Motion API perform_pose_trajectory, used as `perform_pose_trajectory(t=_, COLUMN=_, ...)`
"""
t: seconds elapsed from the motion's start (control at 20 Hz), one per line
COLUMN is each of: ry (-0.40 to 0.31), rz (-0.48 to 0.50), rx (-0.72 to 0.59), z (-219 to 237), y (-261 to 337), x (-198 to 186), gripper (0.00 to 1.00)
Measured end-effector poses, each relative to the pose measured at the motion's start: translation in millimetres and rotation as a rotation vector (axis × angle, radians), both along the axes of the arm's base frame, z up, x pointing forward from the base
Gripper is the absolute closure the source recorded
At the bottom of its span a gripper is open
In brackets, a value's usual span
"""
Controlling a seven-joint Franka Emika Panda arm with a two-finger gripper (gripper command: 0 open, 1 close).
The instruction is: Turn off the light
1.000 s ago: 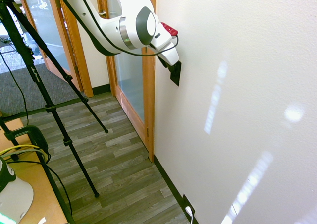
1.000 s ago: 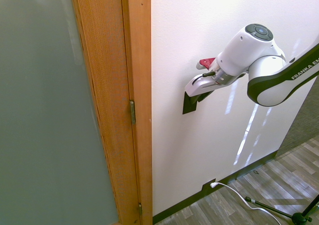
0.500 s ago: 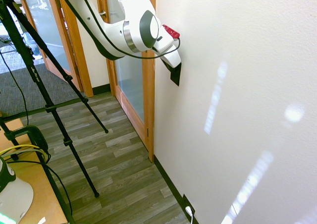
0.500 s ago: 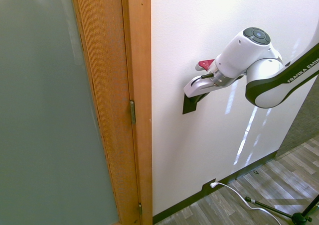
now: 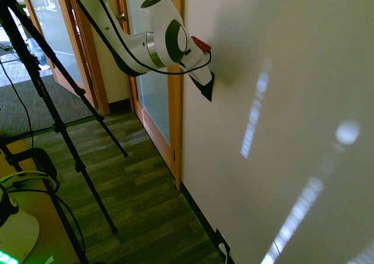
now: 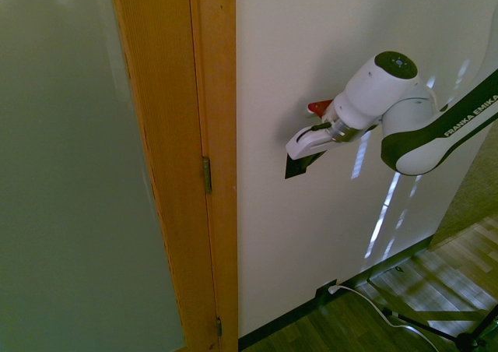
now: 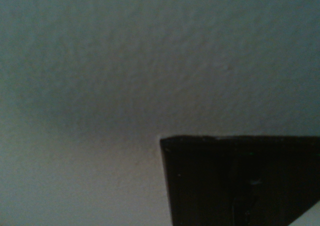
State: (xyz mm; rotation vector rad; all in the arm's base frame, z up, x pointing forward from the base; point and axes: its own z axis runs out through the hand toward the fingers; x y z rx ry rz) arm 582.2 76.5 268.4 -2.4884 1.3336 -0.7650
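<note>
- The claw [image 6: 313, 159] is closed at the black switch plate [image 6: 292, 170]; whether anything is gripped cannot be told.
- In the second exterior view, the plate is mounted on the wall [image 6: 272, 243]; from it, a door hinge [image 6: 207, 174] is seen at nine o'clock, a corded outlet [image 6: 322, 290] between five and six.

It looks like an office or similar workplace: a wood-framed door [image 5: 152, 94] with a frosted glass panel, grey carpet [image 5: 41, 109] beyond the plank floor [image 5: 140, 200], and a desk [image 5: 52, 229] at near left.
</note>
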Motion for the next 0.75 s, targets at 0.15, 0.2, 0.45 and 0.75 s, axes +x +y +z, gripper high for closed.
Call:
perform_pose_trajectory(t=0.15, ry=-0.016, rz=0.003, rx=0.019, z=-1, y=-3, x=-2, gripper=0.00)
perform_pose_trajectory(t=0.2, ry=-0.022, rz=0.005, rx=0.026, z=-2, y=-4, x=-3, gripper=0.00)
perform_pose_trajectory(t=0.45, ry=-0.030, rz=0.011, rx=0.043, z=-3, y=-6, x=-7, gripper=0.00)
perform_pose_trajectory(t=0.75, ry=-0.015, rz=0.042, rx=0.054, z=0, y=12, x=-27, gripper=0.00)
